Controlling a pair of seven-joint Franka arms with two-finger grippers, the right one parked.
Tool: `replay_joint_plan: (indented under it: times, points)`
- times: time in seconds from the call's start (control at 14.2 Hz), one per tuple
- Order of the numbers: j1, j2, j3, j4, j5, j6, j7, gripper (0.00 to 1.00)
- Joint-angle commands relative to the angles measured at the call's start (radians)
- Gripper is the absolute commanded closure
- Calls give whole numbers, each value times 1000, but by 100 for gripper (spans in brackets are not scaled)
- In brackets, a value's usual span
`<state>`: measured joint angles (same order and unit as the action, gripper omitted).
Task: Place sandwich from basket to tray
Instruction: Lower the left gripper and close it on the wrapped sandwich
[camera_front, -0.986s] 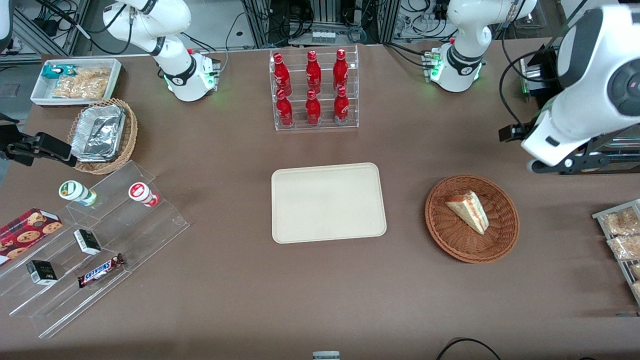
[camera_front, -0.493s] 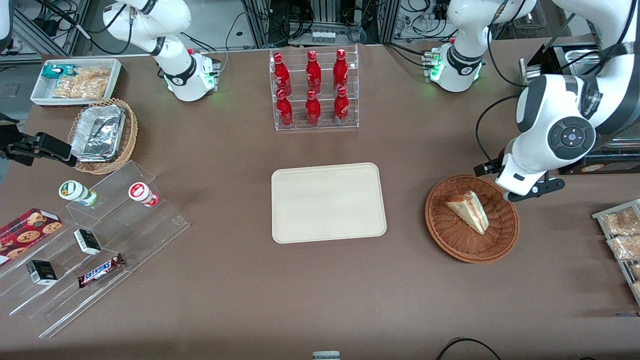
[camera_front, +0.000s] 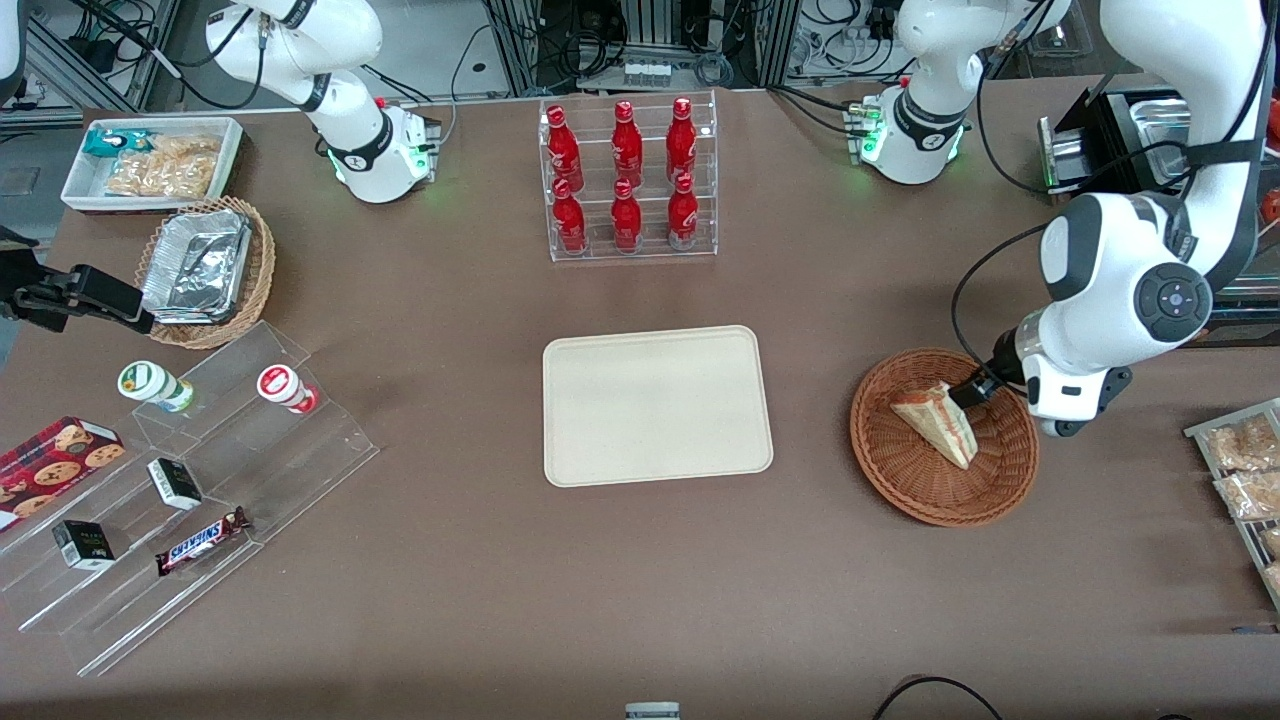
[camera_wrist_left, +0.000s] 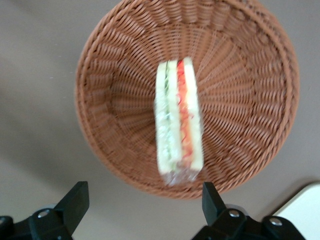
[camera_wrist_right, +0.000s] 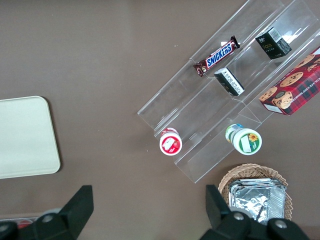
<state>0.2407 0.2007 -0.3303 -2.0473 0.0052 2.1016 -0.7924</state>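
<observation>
The sandwich (camera_front: 935, 422), a wrapped triangular wedge with red and green filling, lies in the round reddish-brown wicker basket (camera_front: 905, 488). The cream tray (camera_front: 657, 405) sits bare at the table's middle, beside the basket toward the parked arm's end. My gripper (camera_front: 1056, 418) hangs above the basket's rim on the working arm's end, not touching anything. In the left wrist view the sandwich (camera_wrist_left: 179, 135) rests cut edge up inside the basket (camera_wrist_left: 100, 125). The gripper (camera_wrist_left: 142, 200) is open wide there with nothing between its black fingers (camera_wrist_left: 75, 200).
A clear rack of red bottles (camera_front: 627, 180) stands farther from the front camera than the tray. Bagged snacks on a white rack (camera_front: 1245, 470) lie at the working arm's end. Stepped acrylic shelves with small goods (camera_front: 190, 480) and a tan basket of foil trays (camera_front: 205, 270) sit toward the parked arm's end.
The left arm has swung in from the table's end and come down toward the basket's rim. Sandwich, basket and tray have stayed put.
</observation>
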Motion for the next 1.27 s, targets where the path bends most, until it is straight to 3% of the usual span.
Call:
replay_joint_plan:
  times: [0.0, 0.14, 0.77, 1.13, 1.2]
  points:
    - [0, 34, -6, -49, -11, 118, -44, 0]
    - [-1, 58, -6, -89, -11, 211, -71, 0]
    - [-12, 137, -7, -91, -10, 313, -97, 0]
    - [-46, 137, -7, -91, -4, 337, -159, 71]
    - [-58, 134, -7, -90, -2, 337, -156, 80]
